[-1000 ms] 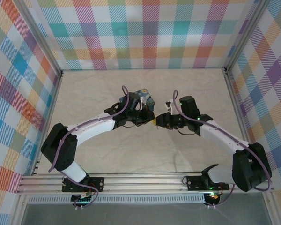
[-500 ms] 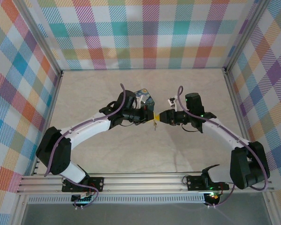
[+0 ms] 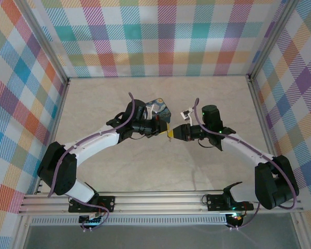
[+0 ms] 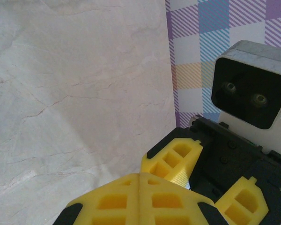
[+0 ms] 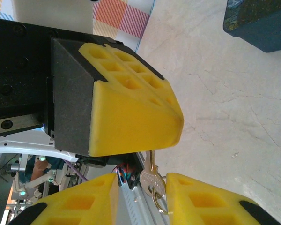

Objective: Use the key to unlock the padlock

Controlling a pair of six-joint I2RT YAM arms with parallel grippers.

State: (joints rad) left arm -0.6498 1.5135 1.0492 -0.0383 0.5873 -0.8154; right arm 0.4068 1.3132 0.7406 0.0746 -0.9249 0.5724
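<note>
The key (image 5: 152, 180) is small and silvery on a thin ring. It hangs head down, and its blade runs up into the shut yellow fingers (image 5: 131, 112) of my left gripper (image 3: 165, 130). In the left wrist view my left gripper (image 4: 140, 176) has its fingers pressed together with no gap. My right gripper (image 5: 139, 183) stands open around the key's head, with the ring against one finger. Both grippers (image 3: 171, 133) meet tip to tip above mid-table. The padlock is hidden.
A blue-and-yellow painted tin box (image 3: 158, 107) sits on the table just beyond the left gripper, and its dark corner (image 5: 260, 23) appears in the right wrist view. Checked walls and metal frame posts (image 3: 256, 98) bound the marbled table (image 3: 119, 166). The right wrist's camera housing (image 4: 250, 93) faces the left wrist.
The two grippers still meet tip to tip. Both arms shifted slightly. The key stays in the left gripper.
</note>
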